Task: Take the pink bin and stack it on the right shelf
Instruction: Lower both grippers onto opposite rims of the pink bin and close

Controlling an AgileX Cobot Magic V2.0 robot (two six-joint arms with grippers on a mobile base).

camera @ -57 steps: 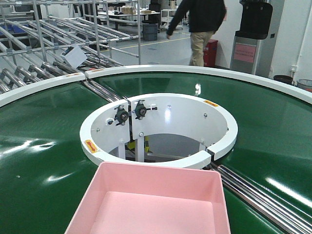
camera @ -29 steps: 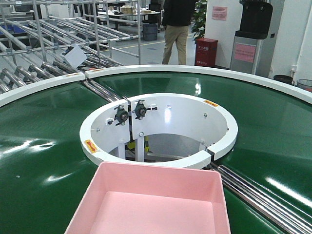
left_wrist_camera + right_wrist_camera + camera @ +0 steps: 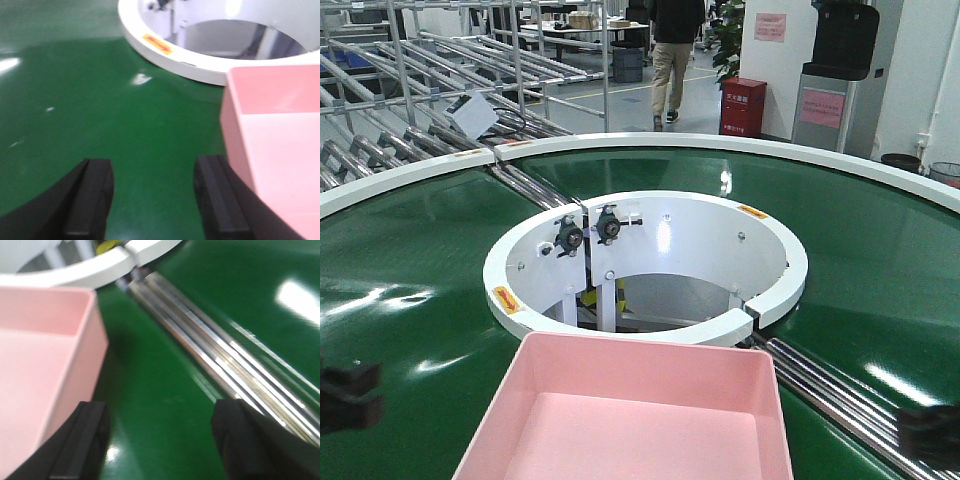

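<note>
Pink bin point(image 3: 635, 410): bottom centre of the front view, open side up on the green belt point(image 3: 410, 260); far rim just below the white ring point(image 3: 650, 215).
Left gripper point(image 3: 155, 200): fingers spread wide, bare belt showing between them; the right-hand finger point(image 3: 220, 200) is just beside the bin's wall, contact cannot be told.
Right gripper point(image 3: 162, 445): fingers spread wide over the belt; one finger just beside the bin's other wall, the other near the steel rollers point(image 3: 210, 345).
Front view: both grippers blurred, at the lower left and lower right edges, flanking the bin.
Background: person point(image 3: 672, 40) at top centre.
</note>
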